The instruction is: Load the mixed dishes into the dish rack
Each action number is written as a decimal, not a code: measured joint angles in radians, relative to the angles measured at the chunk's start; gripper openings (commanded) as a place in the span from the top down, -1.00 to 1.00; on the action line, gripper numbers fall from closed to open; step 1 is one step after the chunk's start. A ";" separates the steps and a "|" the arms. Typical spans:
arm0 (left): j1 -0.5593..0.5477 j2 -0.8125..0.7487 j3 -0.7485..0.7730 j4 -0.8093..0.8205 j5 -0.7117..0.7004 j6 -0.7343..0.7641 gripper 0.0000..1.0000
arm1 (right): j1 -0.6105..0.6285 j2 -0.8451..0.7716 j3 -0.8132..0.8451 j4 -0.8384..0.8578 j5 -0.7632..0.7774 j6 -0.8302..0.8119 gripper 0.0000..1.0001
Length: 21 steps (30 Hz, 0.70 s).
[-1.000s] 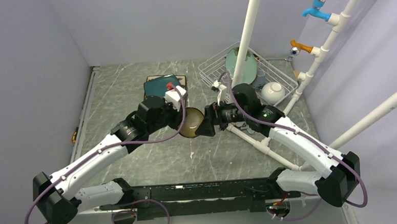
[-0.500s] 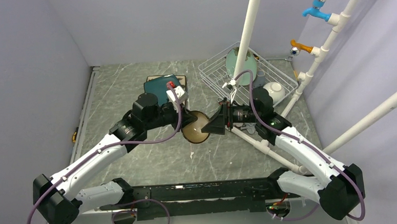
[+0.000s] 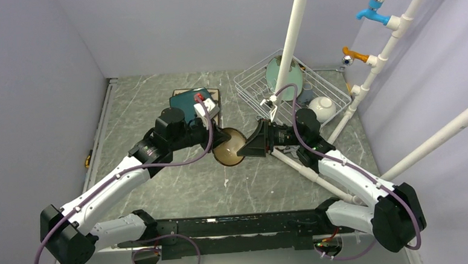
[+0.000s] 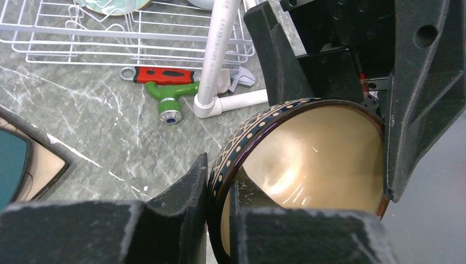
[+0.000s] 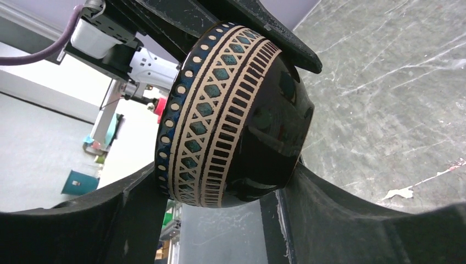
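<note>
**A:** Where is the brown glazed bowl (image 3: 228, 147) now?

**B:** It is in the middle of the table (image 3: 252, 188), lifted and tipped on its side between your two arms. Your left gripper (image 4: 218, 177) is nearly closed and pinches the rim, with one finger inside and one outside.

**A:** And the right one?

**B:** Your right gripper (image 5: 220, 179) is spread wide around the body of the bowl, one finger at each side. Whether it presses on the glaze, I cannot tell from these views.

**A:** So how do I make the handover well?

**B:** I think you should close the right fingers on the round body, under the patterned band, until the bowl cannot turn. The glaze looks slippery, so do not loosen the left grip before that. Then open the left only a little and draw it straight off the rim.

**A:** And after that?

**B:** The dish rack (image 3: 248, 86) stands at the far right, partly behind the white pipe (image 3: 293, 32). The mint-green round plate (image 3: 274, 75) stands in its far part and the white bowl (image 3: 321, 108) sits at its right end. The left part looks free, so aim there and go around the pipe. The teal square plate (image 3: 184, 101) waits at the far left.
</note>
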<state>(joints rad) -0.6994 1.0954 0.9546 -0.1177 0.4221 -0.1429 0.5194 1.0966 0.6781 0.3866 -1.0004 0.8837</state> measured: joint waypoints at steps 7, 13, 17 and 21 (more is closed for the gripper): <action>0.002 0.015 0.000 -0.017 -0.006 -0.002 1.00 | -0.005 0.026 -0.052 0.122 -0.004 0.077 1.00; 0.004 0.015 0.005 -0.023 -0.017 -0.009 0.26 | -0.008 0.036 -0.058 0.162 -0.004 0.105 1.00; 0.002 0.015 0.005 0.002 -0.019 -0.014 -0.23 | -0.007 0.036 -0.068 0.176 -0.005 0.122 1.00; 0.000 0.014 0.005 0.025 -0.024 -0.016 -0.59 | -0.005 0.036 -0.078 0.175 -0.005 0.134 1.00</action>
<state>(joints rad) -0.6998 1.1095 0.9600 -0.0929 0.3977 -0.1589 0.5148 1.1328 0.6003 0.5613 -1.0054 1.0176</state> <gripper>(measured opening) 0.666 0.712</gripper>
